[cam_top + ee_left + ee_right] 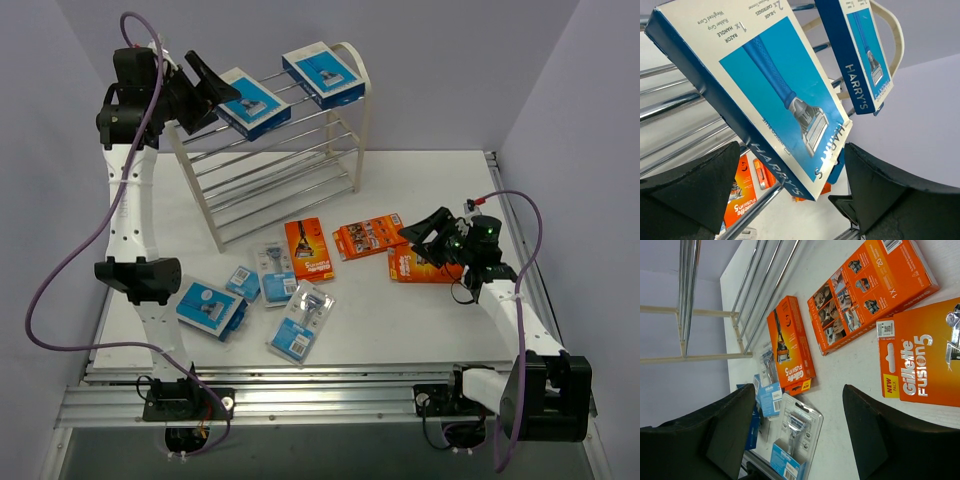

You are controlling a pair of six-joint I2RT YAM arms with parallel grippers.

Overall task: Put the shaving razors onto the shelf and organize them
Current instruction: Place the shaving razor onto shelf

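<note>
Fingers of your left gripper (222,108) stand spread on either side of a blue box (255,102), not pressed on it. That box lies across the top rods of the shelf (362,110), and a second blue box (322,75) sits beside it toward the rounded end panel. Your right gripper (422,240) hangs open well above the orange packs (368,236), pinching nothing. Three orange packs, three blister packs (300,320) and a third blue box (210,307) lie scattered on the white table (400,330). Pale lilac walls (450,60) enclose it.
</note>
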